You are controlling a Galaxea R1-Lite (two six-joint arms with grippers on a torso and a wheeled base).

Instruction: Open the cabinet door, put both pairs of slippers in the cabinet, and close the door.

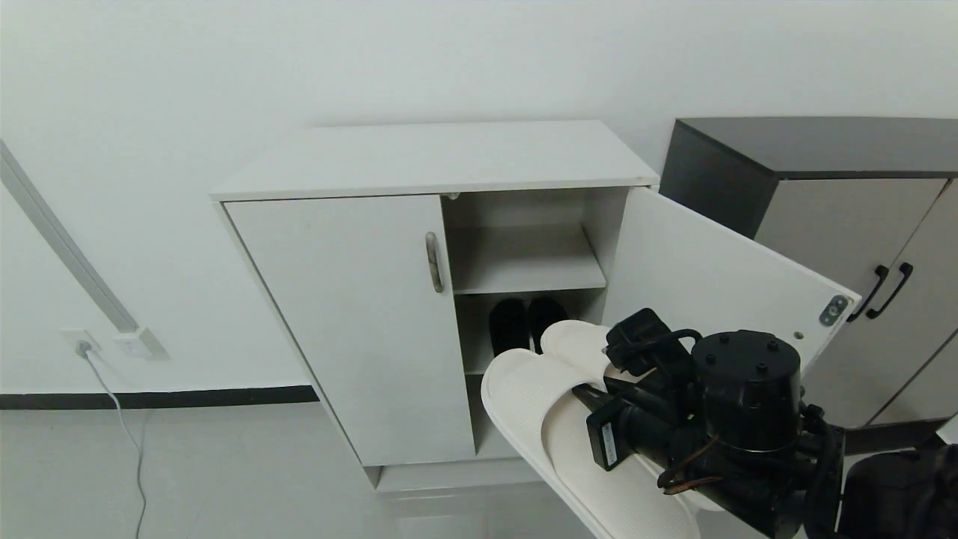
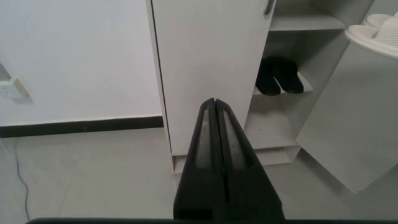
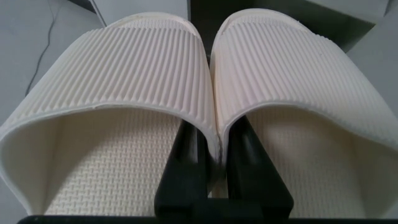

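Right gripper (image 3: 217, 152) pinching the touching inner edges of the white slipper pair (image 1: 539, 404), held side by side in front of the white cabinet (image 1: 434, 157). Right door (image 1: 711, 277) swung open, left door (image 1: 344, 314) shut. 1 pair of black slippers (image 1: 528, 323) on the middle shelf inside. Left gripper (image 2: 214, 109) pressed together, empty, facing the cabinet.

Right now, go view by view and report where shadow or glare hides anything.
Head view: even light, no glare; the cabinet interior is shaded, yet the black slippers read clearly. Left wrist view: the shut left claw is dark; the shelves are legible. Right wrist view: white slippers evenly lit, shadow under their straps around the right claw.
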